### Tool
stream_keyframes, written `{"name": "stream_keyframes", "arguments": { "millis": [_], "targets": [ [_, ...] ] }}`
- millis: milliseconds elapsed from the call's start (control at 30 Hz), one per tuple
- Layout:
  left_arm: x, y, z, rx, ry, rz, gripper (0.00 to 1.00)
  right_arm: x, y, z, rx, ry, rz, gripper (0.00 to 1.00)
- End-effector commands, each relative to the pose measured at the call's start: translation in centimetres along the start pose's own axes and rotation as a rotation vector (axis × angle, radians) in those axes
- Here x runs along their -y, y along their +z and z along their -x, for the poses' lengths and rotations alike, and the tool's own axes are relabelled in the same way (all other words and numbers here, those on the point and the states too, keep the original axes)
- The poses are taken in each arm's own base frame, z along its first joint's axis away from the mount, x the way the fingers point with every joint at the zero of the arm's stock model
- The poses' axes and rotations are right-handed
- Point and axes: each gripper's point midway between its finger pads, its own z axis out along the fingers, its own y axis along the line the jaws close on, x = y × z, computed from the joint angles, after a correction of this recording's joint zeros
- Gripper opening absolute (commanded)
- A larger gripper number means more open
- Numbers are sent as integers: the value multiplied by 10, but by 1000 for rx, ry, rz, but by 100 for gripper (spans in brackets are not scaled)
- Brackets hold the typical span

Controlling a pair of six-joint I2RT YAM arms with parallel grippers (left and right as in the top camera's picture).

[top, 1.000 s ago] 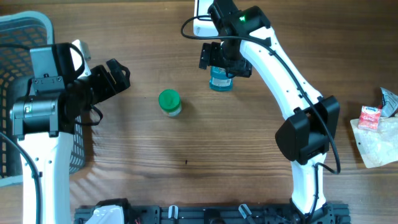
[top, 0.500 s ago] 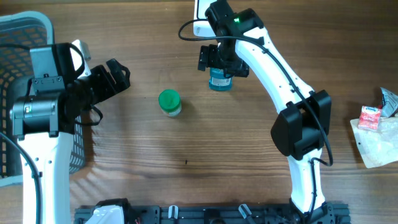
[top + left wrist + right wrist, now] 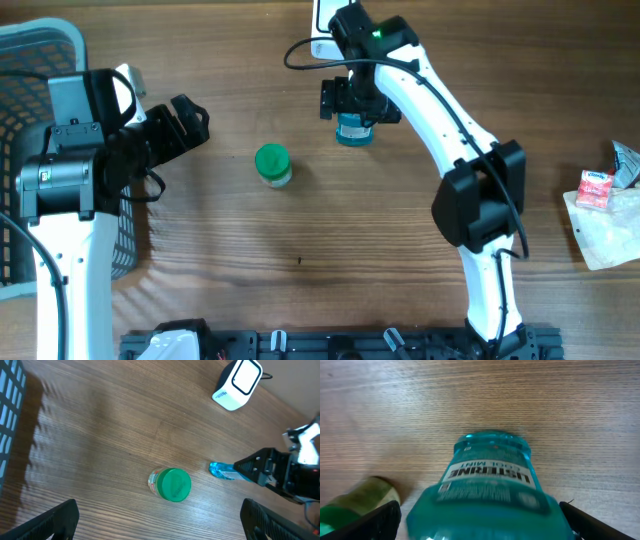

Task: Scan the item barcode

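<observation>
A blue mouthwash bottle stands on the table just in front of the white barcode scanner. My right gripper hangs over it, open, one finger on each side of the bottle. In the right wrist view the bottle fills the space between the wide-spread fingers of that gripper, its white label showing. A jar with a green lid stands to the left. My left gripper is open and empty; its wrist view shows the jar, the bottle and the scanner.
A grey basket sits at the left edge, behind the left arm. Small packets and a plastic bag lie at the far right. The green-lidded jar is close on the right gripper's left side.
The right arm's elbow has swung a little to the left and its gripper has turned slightly over the bottle. Bottle, jar and left arm have stayed put.
</observation>
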Motion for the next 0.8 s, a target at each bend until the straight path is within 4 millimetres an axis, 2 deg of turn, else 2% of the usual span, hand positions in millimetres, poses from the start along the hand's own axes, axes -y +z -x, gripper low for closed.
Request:
{"name": "stream_keyframes", "arguments": {
  "millis": [0,167,267,367,567,767],
  "targets": [
    [1,-5,5,19,11,-2,100,4,6,7,7,-27,-20,99],
    [0,-5,5,19,11,-2,100,6,6,7,9,-35,-23,91],
    [1,-5,5,19,11,-2,100,7,6,7,7,-32,-25,78],
    [1,-5,5,19,11,-2,100,8,6,8,6,-31,-25,72],
    [1,-5,5,19,11,-2,100,8,5,7,4,-54,-26,64],
    [0,-5,5,19,11,-2,100,7,4,4,-7,-54,-19,64]
  ]
}}
